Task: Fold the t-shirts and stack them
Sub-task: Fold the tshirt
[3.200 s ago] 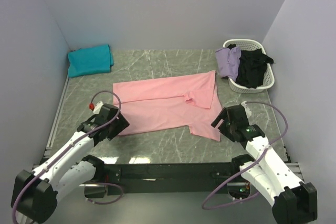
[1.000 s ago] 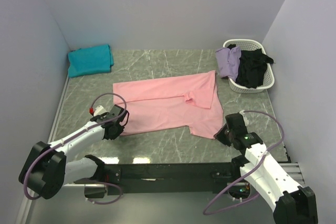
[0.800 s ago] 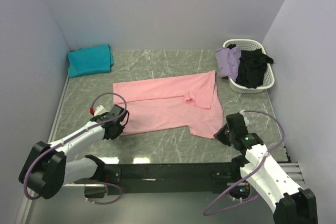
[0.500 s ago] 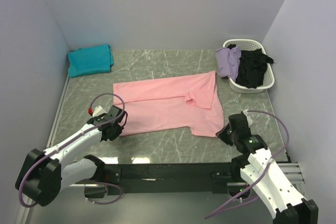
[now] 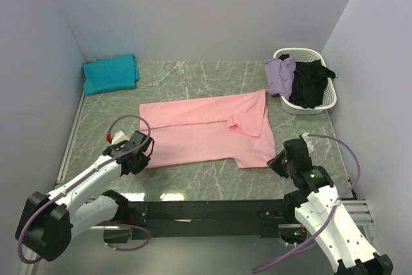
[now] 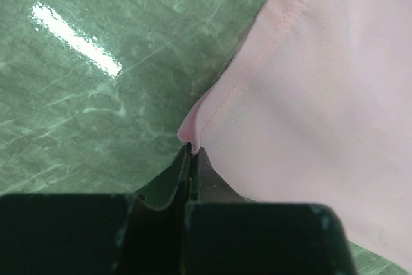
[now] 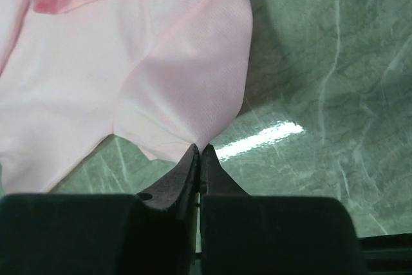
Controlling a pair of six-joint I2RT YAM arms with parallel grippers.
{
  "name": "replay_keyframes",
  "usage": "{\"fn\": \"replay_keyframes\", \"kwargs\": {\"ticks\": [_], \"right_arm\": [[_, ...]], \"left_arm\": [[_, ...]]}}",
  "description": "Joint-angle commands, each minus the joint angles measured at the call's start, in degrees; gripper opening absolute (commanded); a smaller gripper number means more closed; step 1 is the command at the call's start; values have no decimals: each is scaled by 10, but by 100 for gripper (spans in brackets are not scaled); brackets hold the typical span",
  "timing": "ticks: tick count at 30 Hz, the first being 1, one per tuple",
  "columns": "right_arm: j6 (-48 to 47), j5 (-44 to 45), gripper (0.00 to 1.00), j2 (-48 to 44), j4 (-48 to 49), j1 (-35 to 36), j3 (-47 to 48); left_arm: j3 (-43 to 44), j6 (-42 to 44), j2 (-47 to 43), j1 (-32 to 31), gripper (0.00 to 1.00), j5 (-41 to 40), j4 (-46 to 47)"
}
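Observation:
A light pink t-shirt (image 5: 206,130) lies spread on the green marble table, its far edge folded over. My left gripper (image 5: 145,154) is shut on its near left corner (image 6: 188,134), and the hem bunches between the fingertips. My right gripper (image 5: 278,161) is shut on the near right corner (image 7: 201,141), where the cloth rises to a pinched point. A teal t-shirt (image 5: 111,73) sits folded at the far left corner. A lavender t-shirt (image 5: 280,74) and a black one (image 5: 309,84) hang in the basket.
A white laundry basket (image 5: 329,98) stands at the far right against the wall. Lavender walls close the table on three sides. A black rail (image 5: 206,209) runs along the near edge between the arm bases.
Both grippers came down onto the shirt's near corners and closed on them. Since then the near right corner has been drawn slightly to the right and the left arm has pulled back a little.

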Motion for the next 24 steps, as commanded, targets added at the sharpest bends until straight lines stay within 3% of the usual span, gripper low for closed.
{"fn": "replay_keyframes", "kwargs": {"ticks": [1, 8, 24], "right_arm": [[-18, 3, 0, -4, 2, 4, 47], [-52, 2, 0, 51, 54, 4, 79], [-120, -1, 0, 280, 158, -1, 193]], "left_arm": [[33, 19, -2, -2, 1, 7, -3], [91, 44, 36, -2, 1, -9, 0], [197, 97, 181, 28, 1, -53, 22]]}}
